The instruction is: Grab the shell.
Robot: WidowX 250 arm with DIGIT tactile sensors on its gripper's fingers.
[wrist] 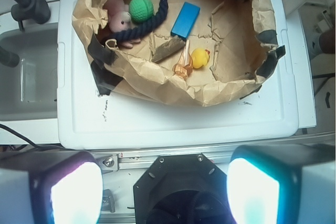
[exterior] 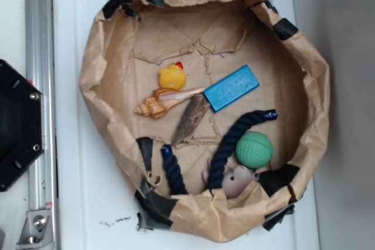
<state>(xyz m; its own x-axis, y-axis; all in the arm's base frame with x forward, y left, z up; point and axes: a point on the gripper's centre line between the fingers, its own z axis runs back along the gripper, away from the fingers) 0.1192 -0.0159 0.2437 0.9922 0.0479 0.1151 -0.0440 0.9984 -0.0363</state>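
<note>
Hanging high and well back from the paper nest, the gripper (wrist: 165, 182) showed its jaws spread wide, the two pale pads at the lower corners of the wrist view with nothing between them. My reading was that the reach had not yet begun, so the step was to travel out over the crumpled brown paper bowl (exterior: 111, 39) and come down on the shell (exterior: 167, 101). Doing it well would probably mean straddling the fat whorled end rather than the thin tail, with the jaws set across its long axis, since the yellow duck (exterior: 173, 76) sat just beside it on the far side and the bark piece (exterior: 190, 120) and blue block (exterior: 232, 88) lay near its pointed tip. The shell lay left of centre on the bowl's floor, tan-orange and cream, ridged in brown, tapering rightward to a pale point.
</note>
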